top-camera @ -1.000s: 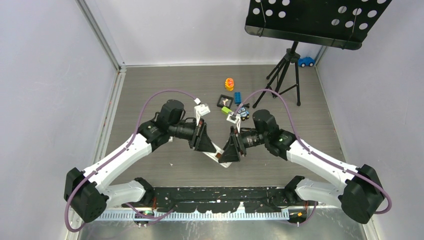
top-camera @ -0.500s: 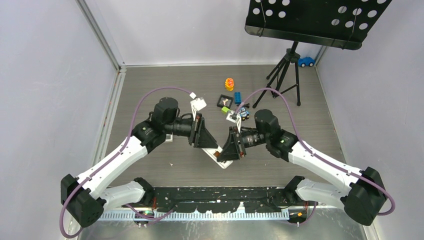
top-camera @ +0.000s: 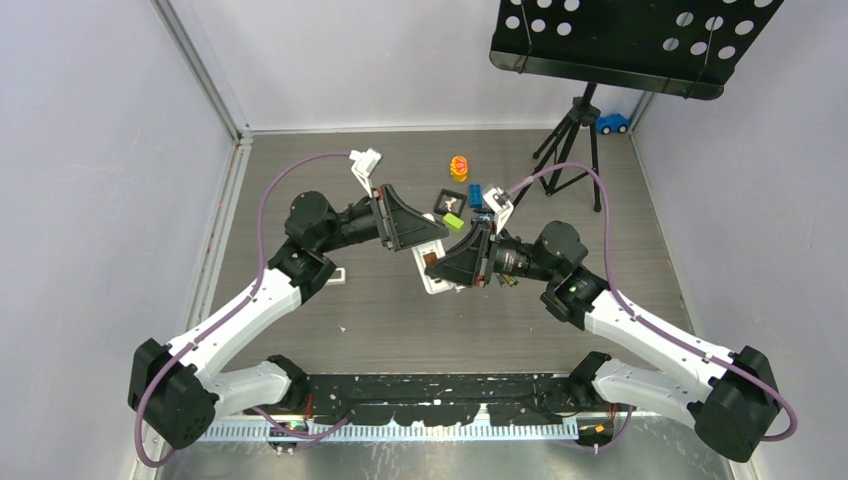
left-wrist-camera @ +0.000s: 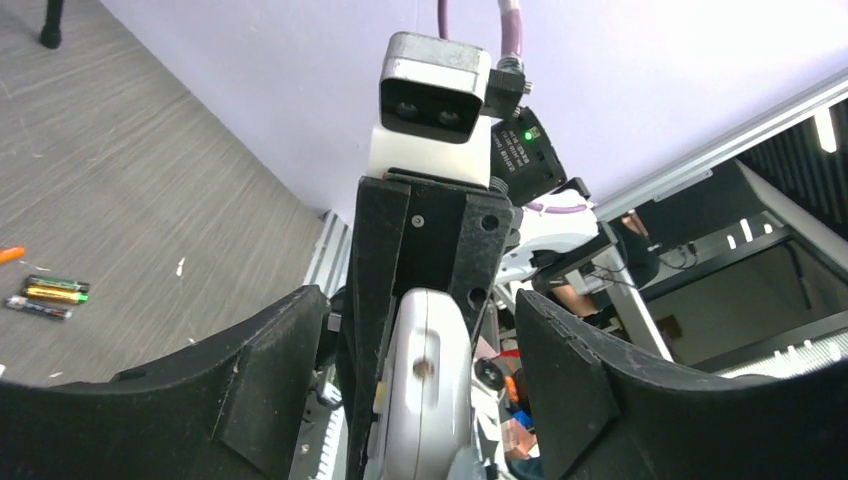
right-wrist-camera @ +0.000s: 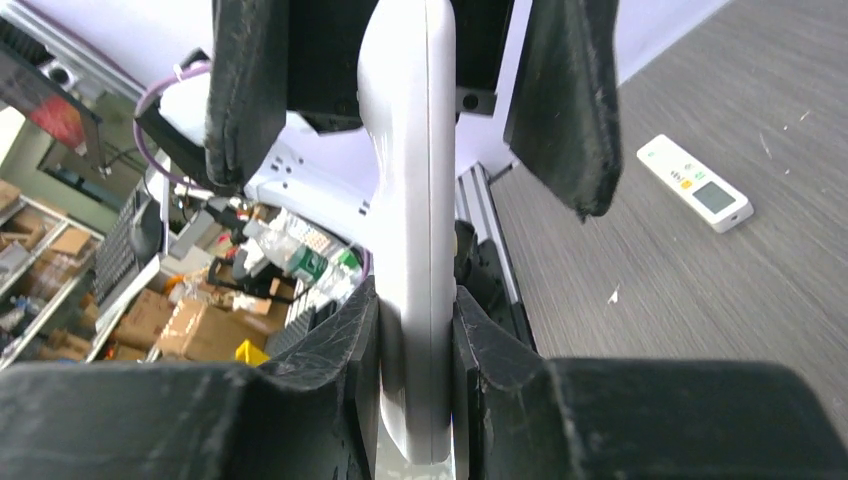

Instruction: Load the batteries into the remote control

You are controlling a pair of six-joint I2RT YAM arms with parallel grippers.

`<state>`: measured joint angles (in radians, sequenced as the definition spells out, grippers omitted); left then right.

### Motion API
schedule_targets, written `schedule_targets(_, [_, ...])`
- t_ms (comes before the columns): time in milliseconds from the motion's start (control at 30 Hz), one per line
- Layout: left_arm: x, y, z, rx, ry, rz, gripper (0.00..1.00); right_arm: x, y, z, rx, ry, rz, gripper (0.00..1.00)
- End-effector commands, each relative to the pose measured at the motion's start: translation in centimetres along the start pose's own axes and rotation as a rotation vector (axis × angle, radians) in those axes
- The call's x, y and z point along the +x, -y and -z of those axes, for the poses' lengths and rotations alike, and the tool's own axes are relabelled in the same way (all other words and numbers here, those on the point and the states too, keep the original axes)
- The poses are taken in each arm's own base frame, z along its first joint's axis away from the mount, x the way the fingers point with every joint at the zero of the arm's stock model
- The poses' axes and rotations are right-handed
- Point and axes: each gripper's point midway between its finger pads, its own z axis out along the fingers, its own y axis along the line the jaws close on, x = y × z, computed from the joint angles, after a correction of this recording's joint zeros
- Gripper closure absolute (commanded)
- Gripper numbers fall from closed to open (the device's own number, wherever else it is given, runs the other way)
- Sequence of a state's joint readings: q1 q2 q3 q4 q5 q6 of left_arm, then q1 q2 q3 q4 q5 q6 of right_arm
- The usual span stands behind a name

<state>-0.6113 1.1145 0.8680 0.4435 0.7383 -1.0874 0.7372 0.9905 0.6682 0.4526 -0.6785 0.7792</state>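
Note:
The white remote control is held edge-on in the air between both arms. My right gripper is shut on its lower end; in the right wrist view the pads press both flat faces of the remote. My left gripper is open at the other end, and its fingers stand apart on either side without touching. The left wrist view shows the remote's end between those spread jaws. Two dark batteries and a yellow-green one lie on the floor.
A slimmer white remote lies on the floor, between the arms in the top view. Small toys, a blue brick and a black tile lie behind the grippers. A tripod stand is at the back right.
Both grippers have moved away from the near edge toward the back, and the remote has gone with them, from held in the air to higher up.

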Motion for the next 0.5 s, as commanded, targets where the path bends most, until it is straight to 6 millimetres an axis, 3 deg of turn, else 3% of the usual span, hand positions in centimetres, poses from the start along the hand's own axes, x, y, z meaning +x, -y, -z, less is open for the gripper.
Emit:
schedule_targets(0, [-2.0, 1.9, 0.5, 0.072, 0.087, -0.024, 0.29, -4.1, -1.5, 0.1, -0.034, 0.191, 0.010, 0.89])
schedule_targets(200, [-2.3, 1.8, 0.9, 0.065, 0.099, -0.045, 0.52, -4.5, -1.4, -0.3, -0.083, 0.208, -0.051, 0.87])
schedule_targets(467, [-3.1, 0.6, 1.6, 0.009, 0.145, -0.050, 0.54, -4.0, -1.0, -0.6, -0.098, 0.181, -0.101, 0.85])
